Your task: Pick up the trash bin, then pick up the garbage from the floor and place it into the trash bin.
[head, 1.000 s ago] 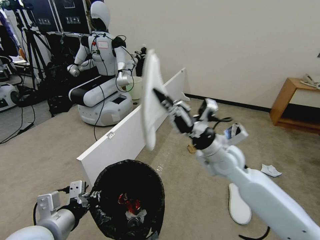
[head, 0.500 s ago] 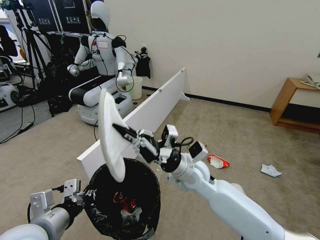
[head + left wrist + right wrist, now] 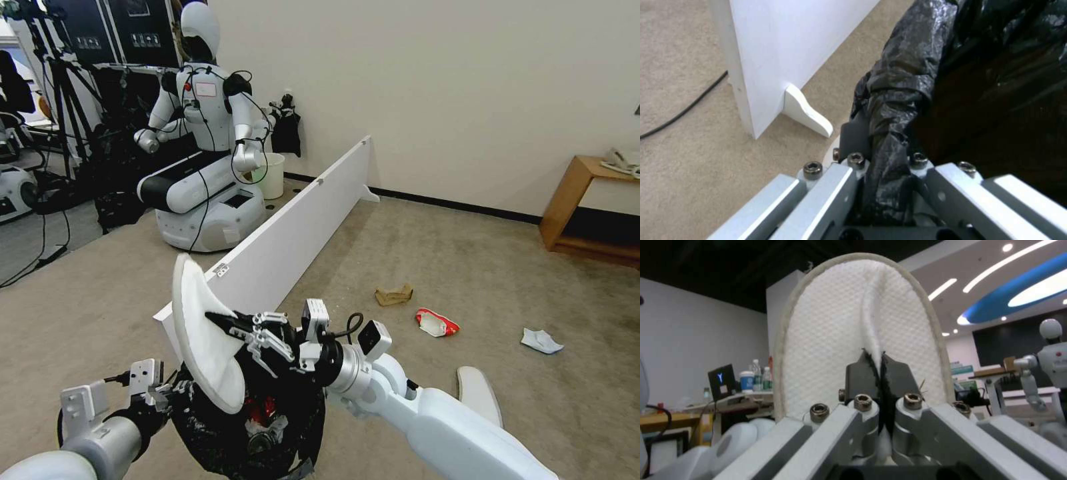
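The left end effector pinches the trash bin by its soft black-bag rim; the bin looks light but floppy there. Over its mouth, the right end effector is pressed together on a thin fold of a white slipper, light and limp, likely to drop cleanly.

Trash bin base below frame edge

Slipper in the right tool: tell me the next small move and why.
Probably lower it a little further, then open. The right tool pinches the slipper on edge over the bin, its lower end near the rim. The left tool holds that rim, and a can already lies inside.
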